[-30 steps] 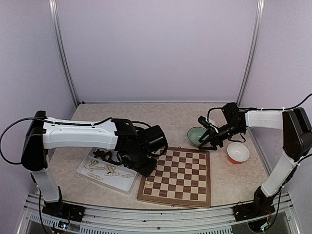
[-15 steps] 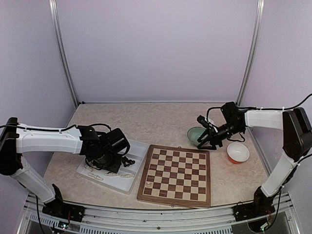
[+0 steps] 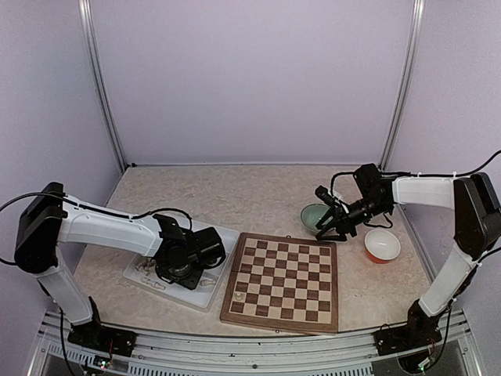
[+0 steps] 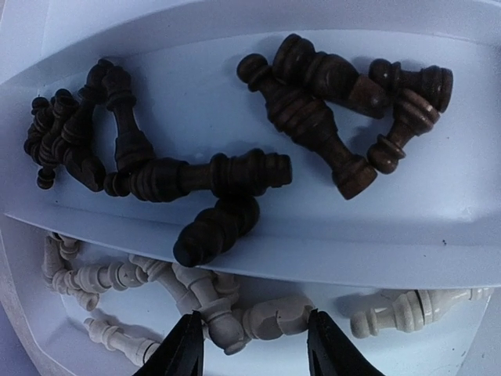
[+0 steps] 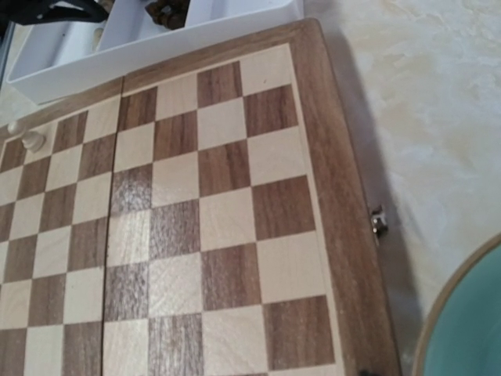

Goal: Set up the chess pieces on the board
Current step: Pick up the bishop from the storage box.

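Observation:
The board (image 3: pixel 282 280) lies at the middle front and fills the right wrist view (image 5: pixel 203 227). One cream piece (image 5: pixel 32 141) stands near its near-left corner (image 3: pixel 237 306). The other chess pieces lie in the white tray (image 3: pixel 210 291): dark ones (image 4: pixel 227 176) in the middle compartment, cream ones (image 4: pixel 270 319) in the lower. My left gripper (image 4: pixel 254 348) is open low over the cream pieces, its fingertips (image 4: pixel 188 345) on either side of one. In the top view it sits over the tray (image 3: pixel 186 265). My right gripper (image 3: pixel 329 233) hangs open and empty by the board's far right corner.
A green bowl (image 3: pixel 312 216) stands just behind my right gripper, its rim in the right wrist view (image 5: pixel 470 313). An orange and white bowl (image 3: pixel 382 245) stands right of the board. Divider walls split the tray's three compartments.
My left arm swung from the board's left edge back over the tray and lowered its open gripper onto the cream pieces. The right arm has not moved.

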{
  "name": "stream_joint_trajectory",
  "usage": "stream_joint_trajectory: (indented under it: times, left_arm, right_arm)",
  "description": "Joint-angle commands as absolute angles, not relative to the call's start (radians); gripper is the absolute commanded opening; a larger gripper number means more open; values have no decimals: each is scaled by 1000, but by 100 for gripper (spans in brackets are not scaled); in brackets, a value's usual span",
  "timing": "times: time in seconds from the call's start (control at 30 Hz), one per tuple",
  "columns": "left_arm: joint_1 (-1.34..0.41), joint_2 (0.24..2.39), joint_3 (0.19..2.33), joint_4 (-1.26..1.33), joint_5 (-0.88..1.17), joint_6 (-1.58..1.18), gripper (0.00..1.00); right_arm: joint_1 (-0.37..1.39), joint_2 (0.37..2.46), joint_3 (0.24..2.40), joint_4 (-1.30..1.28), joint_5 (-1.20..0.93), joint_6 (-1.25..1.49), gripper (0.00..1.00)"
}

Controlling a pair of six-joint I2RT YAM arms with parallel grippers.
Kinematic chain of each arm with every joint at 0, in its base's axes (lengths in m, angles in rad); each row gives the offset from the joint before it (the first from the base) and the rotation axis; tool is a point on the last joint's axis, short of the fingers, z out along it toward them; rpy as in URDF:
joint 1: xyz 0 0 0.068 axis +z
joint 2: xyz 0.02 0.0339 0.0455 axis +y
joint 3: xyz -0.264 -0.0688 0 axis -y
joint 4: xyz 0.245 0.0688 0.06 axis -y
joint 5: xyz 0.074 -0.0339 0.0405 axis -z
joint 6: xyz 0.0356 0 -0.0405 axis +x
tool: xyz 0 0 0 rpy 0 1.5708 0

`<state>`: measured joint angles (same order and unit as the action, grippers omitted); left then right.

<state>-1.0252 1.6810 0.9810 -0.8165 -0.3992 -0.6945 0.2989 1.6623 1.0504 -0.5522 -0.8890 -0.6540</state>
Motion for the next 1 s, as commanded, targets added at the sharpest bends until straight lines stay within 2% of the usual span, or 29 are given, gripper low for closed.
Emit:
stream_joint_trajectory:
  times: [0.0, 0.23, 0.43, 0.6, 0.73, 0.97]
  left_arm:
    - [-1033, 1700, 1018, -867, -483, -720, 45]
    - [-1026, 1699, 1005, -863, -488, -735, 41]
    - [-1021, 1690, 998, -865, -486, -746, 41]
    - [-1032, 1668, 998, -868, -469, -761, 50]
    - [-1058, 1627, 1020, -884, -476, -770, 51]
    - [-1033, 1602, 956, -874, -447, -765, 42]
  right_arm:
    - [311, 1670, 1072, -566, -896, -661, 57]
    - [313, 1680, 1075, -570, -896, -663, 56]
    - [313, 1683, 1075, -571, -893, -662, 56]
    - [314, 1683, 1072, -572, -893, -663, 57]
    - [314, 1688, 1075, -573, -894, -663, 56]
    - [320, 1694, 1076, -577, -891, -666, 56]
